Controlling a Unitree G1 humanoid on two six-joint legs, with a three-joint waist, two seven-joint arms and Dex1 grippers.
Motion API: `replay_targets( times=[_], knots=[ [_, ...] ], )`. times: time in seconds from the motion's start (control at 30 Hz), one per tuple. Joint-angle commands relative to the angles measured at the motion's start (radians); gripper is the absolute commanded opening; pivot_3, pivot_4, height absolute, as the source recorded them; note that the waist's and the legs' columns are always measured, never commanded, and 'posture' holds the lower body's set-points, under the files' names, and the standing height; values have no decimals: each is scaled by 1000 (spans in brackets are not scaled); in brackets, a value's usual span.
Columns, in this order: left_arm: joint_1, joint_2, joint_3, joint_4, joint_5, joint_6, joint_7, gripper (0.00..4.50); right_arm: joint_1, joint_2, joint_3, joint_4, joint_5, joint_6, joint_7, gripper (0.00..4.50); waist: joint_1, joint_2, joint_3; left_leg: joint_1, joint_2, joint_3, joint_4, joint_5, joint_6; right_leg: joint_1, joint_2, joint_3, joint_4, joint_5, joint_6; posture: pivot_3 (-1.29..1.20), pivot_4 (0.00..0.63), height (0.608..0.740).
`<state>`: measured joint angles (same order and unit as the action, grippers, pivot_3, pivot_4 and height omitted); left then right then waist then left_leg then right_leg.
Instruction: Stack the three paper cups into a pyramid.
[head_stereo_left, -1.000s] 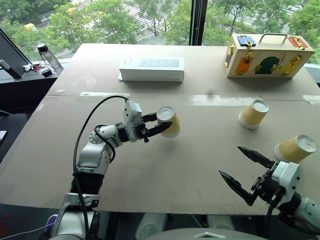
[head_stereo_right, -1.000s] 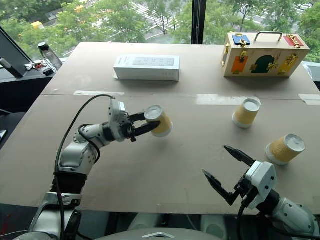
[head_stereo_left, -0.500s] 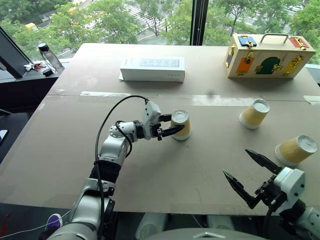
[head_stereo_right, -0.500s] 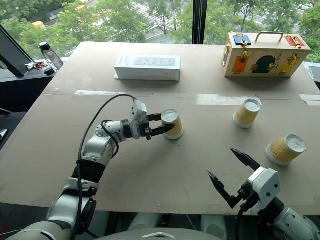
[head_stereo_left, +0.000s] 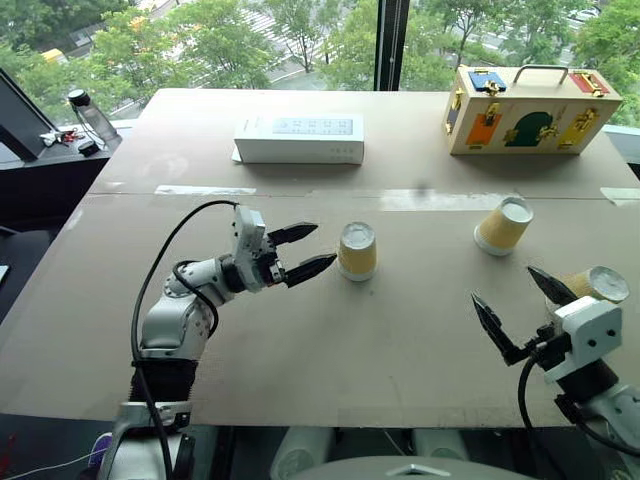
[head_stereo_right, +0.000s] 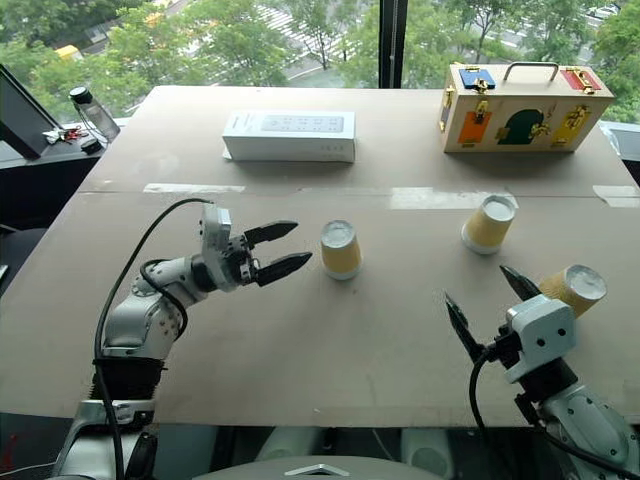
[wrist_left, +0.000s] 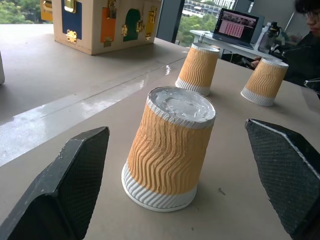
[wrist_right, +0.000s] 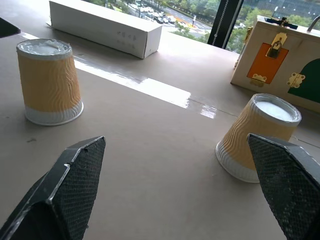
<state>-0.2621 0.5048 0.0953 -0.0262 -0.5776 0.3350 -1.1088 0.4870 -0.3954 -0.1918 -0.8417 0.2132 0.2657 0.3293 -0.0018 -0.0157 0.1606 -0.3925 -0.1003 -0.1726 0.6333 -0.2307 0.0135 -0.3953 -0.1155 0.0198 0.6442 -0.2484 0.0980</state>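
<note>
Left wrist view: L gripper (wrist_left: 177, 187) has its jaws wide apart, nothing held. Between them, touching neither finger, stands a small tapered paper cup w/ yellow-tan ribbed sleeve and white rim (wrist_left: 170, 147), upside down on the tabletop, base up. In the left eye view that same middle cup (head_stereo_left: 357, 251) sits just beyond the L gripper's tips (head_stereo_left: 308, 249), near the centre of the tan tabletop (head_stereo_left: 300, 340).

R gripper (head_stereo_left: 515, 310) also has jaws spread wide, empty, low near the tabletop's front right edge. In the right wrist view its two black fingers (wrist_right: 65, 187) frame a stretch of bare board; the middle cup and a second like cup (wrist_right: 257, 137) stand further off, both inverted.

Second cup (head_stereo_left: 503, 226) is inverted, right of centre, well apart from the middle cup. Third like cup (head_stereo_left: 592, 284) sits near the right edge, just behind the R gripper's upper finger; can't tell if they touch. All 3 cups are separate, none stacked, so no pyramid yet.

Further back: long white cardboard box (head_stereo_left: 299, 139) at the far side, left of centre; wooden carry case w/ coloured latches and handle (head_stereo_left: 531, 109) far right. Dark bottle (head_stereo_left: 88, 113) on a side ledge, far left. A person at a laptop (wrist_left: 241, 23) sits beyond the tabletop in the left wrist view.
</note>
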Motion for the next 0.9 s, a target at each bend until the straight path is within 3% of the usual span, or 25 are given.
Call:
replay_targets(
  times=[0.03,0.27,0.53,0.9],
  knots=[
    [50,44,31,-162,-95,59,-30,4477,-109,-13,-23,-32,-27,149,-76,4500,4,0,0,0,0,0,0,0,0,0,0,0,0,0,0,0,150,740],
    [119,98,3,-339,-143,101,-50,4477,-258,-54,-229,32,10,298,-108,4500,17,1,0,-1,-1,1,0,0,0,0,-1,0,0,0,-1,0,150,740],
    [72,97,-45,-387,-189,144,-55,4477,-192,-60,-458,105,41,424,-98,4500,15,1,0,-1,-1,2,-1,0,0,0,0,0,0,0,-1,0,150,740],
    [92,126,-54,-363,-205,110,-170,4477,-219,21,-545,74,241,602,-118,4500,12,2,0,0,1,3,-1,0,0,1,0,1,0,1,-2,0,150,740]
  ],
)
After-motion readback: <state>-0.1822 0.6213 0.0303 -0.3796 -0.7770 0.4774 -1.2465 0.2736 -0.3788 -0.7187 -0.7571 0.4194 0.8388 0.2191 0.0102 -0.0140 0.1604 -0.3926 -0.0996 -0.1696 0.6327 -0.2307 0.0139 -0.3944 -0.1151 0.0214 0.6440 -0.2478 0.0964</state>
